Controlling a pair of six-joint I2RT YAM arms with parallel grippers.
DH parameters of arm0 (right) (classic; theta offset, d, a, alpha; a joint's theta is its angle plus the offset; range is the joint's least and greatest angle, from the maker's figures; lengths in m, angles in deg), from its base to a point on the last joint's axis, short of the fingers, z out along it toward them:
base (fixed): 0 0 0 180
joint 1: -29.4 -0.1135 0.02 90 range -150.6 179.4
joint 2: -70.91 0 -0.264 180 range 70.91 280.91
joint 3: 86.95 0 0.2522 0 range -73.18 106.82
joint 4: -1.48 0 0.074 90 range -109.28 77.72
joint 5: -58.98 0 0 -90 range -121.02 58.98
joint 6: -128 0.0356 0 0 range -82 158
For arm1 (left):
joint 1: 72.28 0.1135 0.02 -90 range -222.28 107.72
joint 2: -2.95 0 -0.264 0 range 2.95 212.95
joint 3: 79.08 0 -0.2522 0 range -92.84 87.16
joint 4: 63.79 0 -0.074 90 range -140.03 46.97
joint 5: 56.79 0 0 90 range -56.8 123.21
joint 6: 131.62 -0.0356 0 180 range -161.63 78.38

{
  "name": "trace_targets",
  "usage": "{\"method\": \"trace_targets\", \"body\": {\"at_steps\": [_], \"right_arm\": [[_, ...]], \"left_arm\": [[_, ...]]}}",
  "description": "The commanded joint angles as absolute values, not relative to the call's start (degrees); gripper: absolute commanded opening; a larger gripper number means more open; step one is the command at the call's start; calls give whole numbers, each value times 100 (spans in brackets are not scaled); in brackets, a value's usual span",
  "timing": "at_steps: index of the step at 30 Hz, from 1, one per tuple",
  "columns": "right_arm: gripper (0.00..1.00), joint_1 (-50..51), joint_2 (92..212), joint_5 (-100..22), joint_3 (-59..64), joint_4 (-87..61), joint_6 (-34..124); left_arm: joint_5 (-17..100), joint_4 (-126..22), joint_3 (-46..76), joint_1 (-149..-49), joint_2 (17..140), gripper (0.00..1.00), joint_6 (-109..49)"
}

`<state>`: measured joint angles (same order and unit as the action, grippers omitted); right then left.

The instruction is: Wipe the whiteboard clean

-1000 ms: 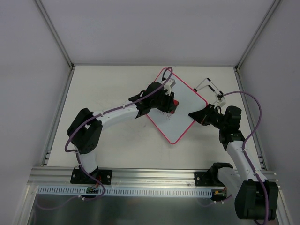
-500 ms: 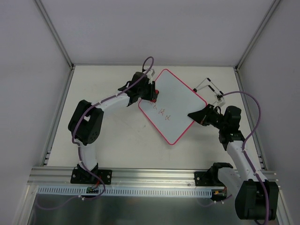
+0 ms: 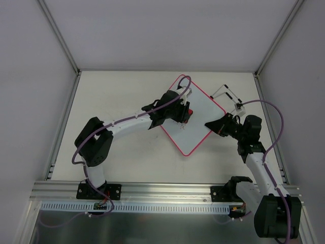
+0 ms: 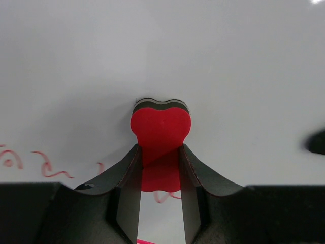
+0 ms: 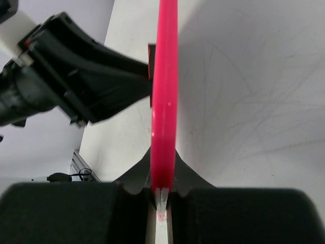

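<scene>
Whiteboard (image 3: 203,113) is held diamond-wise, tilted above the table (image 3: 117,91), between both grippers. Left gripper (image 4: 160,155), over its left half, is clenched on a red eraser (image 4: 160,126) pressed against the white surface beside red handwriting (image 4: 48,170). Right gripper (image 5: 163,195) is clamped onto the board's pink right-hand edge.

Overhead looks down; wrist views sit close — apparently sharing the whiteboard (image 3: 204,118).
</scene>
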<state>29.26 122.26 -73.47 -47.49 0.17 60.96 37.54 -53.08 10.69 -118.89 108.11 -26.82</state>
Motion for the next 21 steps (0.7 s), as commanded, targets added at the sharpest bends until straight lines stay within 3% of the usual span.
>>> {"method": "trace_targets", "body": {"at_steps": [1,6,21], "right_arm": [[0,2668,12109,-8735,-4497,943,5945],[0,2668,12153,-8788,-4471,934,5997],[0,2659,12171,-9104,-4365,943,6182]], "left_arm": [[4525,-5064,1447,-12650,10983,0,-2431],[3999,-5064,1623,-12572,10825,0,-2256],[3804,-5152,1782,-10394,11114,0,-1869]]}}
